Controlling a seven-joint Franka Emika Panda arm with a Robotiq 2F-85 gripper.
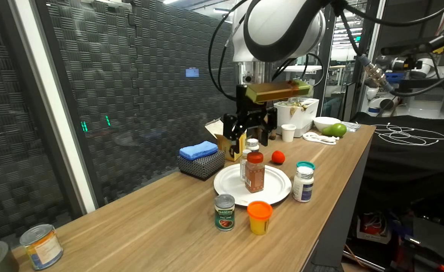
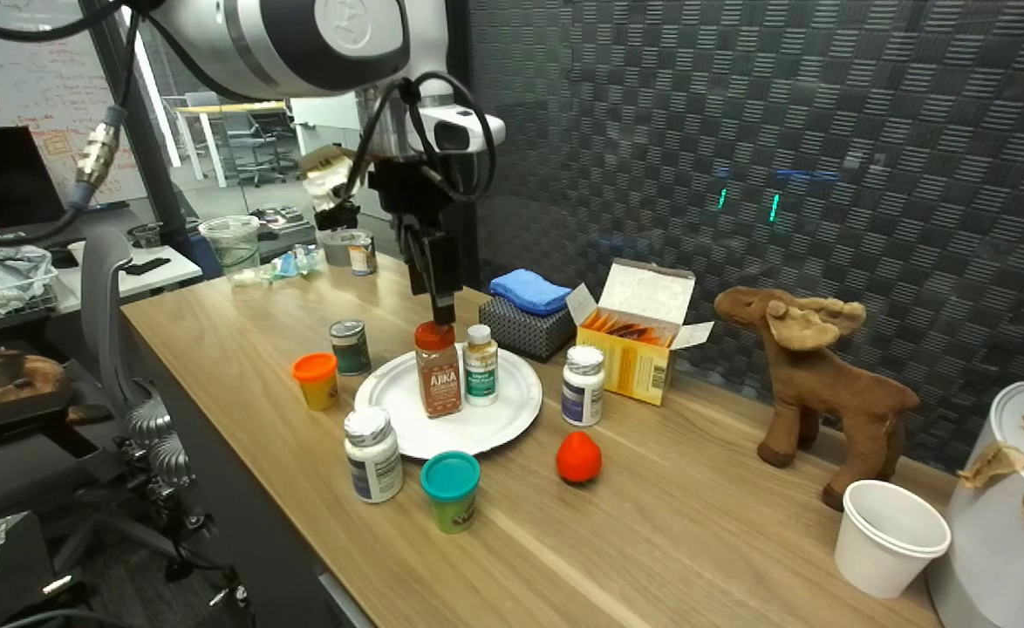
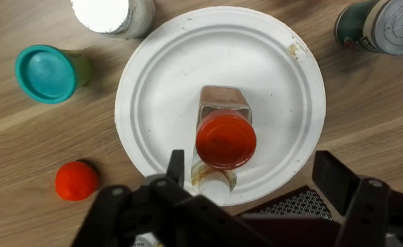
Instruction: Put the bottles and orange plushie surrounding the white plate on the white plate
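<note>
My gripper is wide open above the white plate, nothing held between its fingers. On the plate stand the red-orange bottle and, close beside it, a slim white-capped bottle, both upright. Around the rim on the wood are a white bottle, another white bottle, a teal-capped jar, an orange-capped jar and a green silver-lidded can. The orange plushie sits off the plate, near the first white bottle. In the wrist view that white bottle is mostly hidden behind my gripper.
A dark woven box with a blue cloth on top and an open yellow box stand behind the plate. Farther along are a brown plush animal, white cups and a white container. A tin can stands near tape.
</note>
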